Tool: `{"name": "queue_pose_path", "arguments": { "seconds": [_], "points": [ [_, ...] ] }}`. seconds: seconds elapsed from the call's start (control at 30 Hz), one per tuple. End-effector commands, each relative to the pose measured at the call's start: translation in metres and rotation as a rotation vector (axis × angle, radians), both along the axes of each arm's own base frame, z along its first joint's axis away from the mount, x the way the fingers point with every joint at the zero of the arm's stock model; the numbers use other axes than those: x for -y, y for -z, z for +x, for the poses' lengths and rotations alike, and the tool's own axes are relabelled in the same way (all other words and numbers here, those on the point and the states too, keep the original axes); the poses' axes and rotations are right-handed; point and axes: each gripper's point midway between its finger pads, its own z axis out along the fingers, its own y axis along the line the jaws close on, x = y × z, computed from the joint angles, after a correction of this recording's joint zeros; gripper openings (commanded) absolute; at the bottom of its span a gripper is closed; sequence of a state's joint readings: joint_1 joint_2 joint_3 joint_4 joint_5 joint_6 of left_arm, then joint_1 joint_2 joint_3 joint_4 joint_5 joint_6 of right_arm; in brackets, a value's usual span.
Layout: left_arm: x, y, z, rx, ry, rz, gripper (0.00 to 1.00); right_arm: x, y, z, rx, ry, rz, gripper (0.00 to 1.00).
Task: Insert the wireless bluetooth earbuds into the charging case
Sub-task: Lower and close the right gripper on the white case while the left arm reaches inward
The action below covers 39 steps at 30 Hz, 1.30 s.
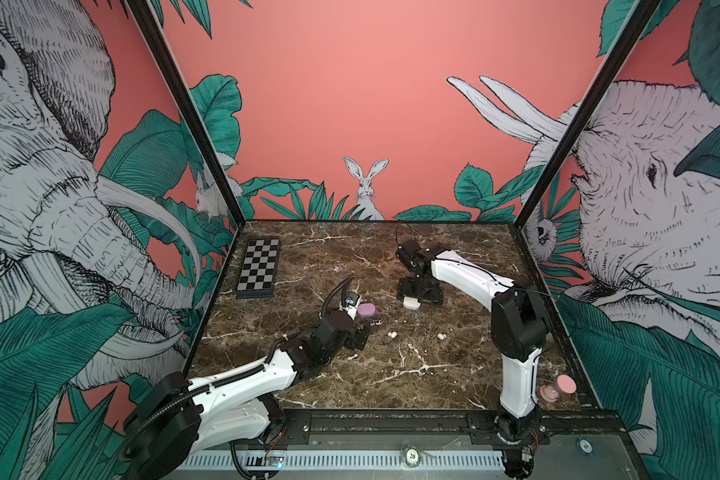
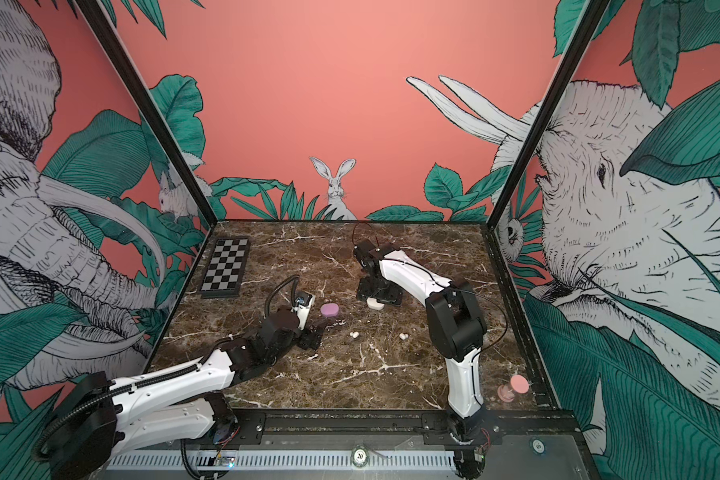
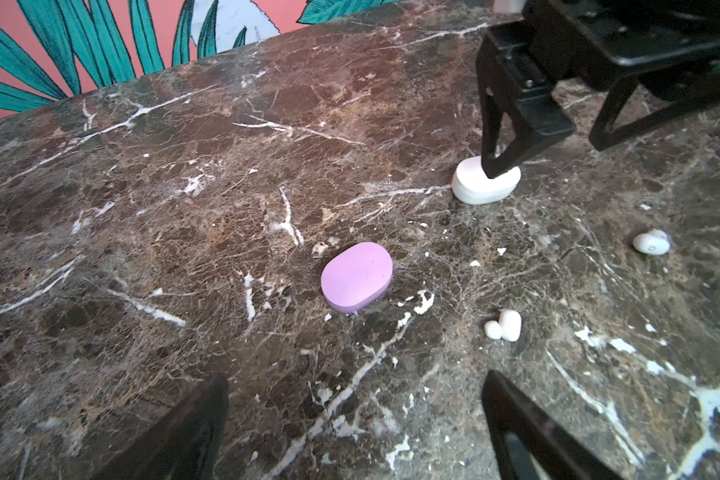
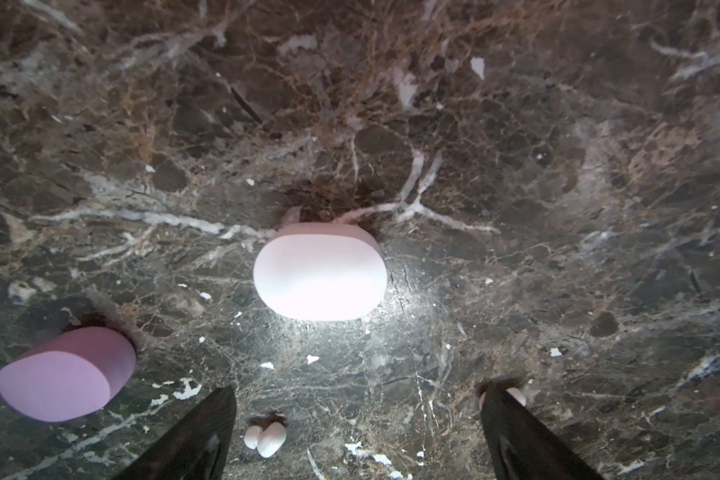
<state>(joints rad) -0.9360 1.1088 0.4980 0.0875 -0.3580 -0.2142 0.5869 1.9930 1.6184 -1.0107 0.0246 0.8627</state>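
One white earbud (image 1: 392, 334) lies loose on the tabletop (image 1: 391, 386) at lower centre of the frame in both top views. A second white earbud (image 1: 442, 336) lies apart to its right, also loose.

The lilac case (image 1: 366, 309) rests flat and shut, up and left of the first bud. The white case (image 1: 411, 304), also shut, sits above the two buds at mid frame.

The right tool (image 4: 356, 388) stands over the white case, jaws spread wide and gripping nothing. In the left wrist view one fingertip (image 3: 495, 166) overlaps the case top; contact cannot be determined.

The left tool (image 3: 356, 378) is raised above the tabletop, just beside the lilac case, jaws likewise spread and empty.

A checkerboard (image 1: 257, 268) lies at the tabletop's upper left. A pink object (image 1: 558, 388) stands at its lower right corner.
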Motion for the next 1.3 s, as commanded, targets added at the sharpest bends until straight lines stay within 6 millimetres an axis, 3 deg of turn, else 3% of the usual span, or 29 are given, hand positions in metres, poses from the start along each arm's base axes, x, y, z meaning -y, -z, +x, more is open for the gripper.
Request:
{"name": "queue_pose_path", "arguments": {
  "seconds": [0.0,0.33,0.77,1.27],
  "points": [
    [0.02,-0.016,-0.001,0.058,0.074,0.028,0.96,-0.001,0.004,0.012,0.023,0.01,0.016,0.89],
    [0.054,-0.012,-0.016,0.096,0.201,0.137,0.99,-0.004,0.017,0.022,0.033,-0.024,0.034,0.85],
    [0.055,-0.005,-0.02,0.093,0.213,0.148,0.99,-0.005,0.035,0.03,0.018,-0.031,0.011,0.77],
    [0.056,-0.002,-0.018,0.089,0.198,0.167,0.99,-0.009,0.039,0.033,0.027,-0.046,0.032,0.65]
  ]
}}
